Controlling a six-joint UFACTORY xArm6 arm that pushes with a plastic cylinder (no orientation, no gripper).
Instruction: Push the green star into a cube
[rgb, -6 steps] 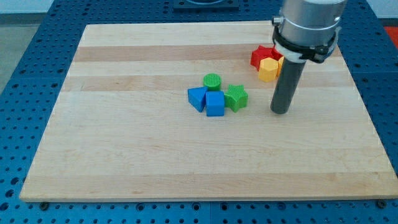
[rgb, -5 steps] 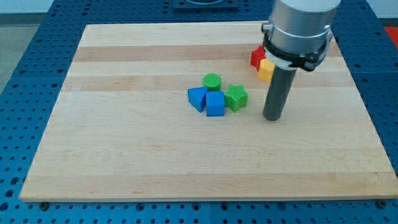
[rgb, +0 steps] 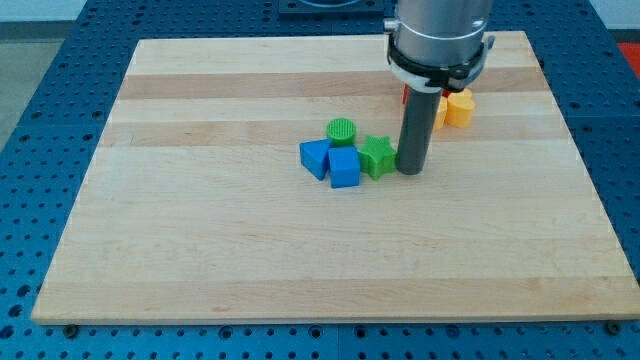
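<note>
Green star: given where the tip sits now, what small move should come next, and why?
Probably a short push toward the view's left. My tip sits right against the green star on its right side, and the blue cube lies just left of the star, seemingly already touching it. A small leftward nudge should press the star firmly into the cube.

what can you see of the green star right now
The green star is a small, matte, plastic-looking block with ridged sides, lying flat near the middle of the wooden board. Its left side touches the blue cube. My tip sits right against its right side. The green cylinder stands just above-left.
</note>
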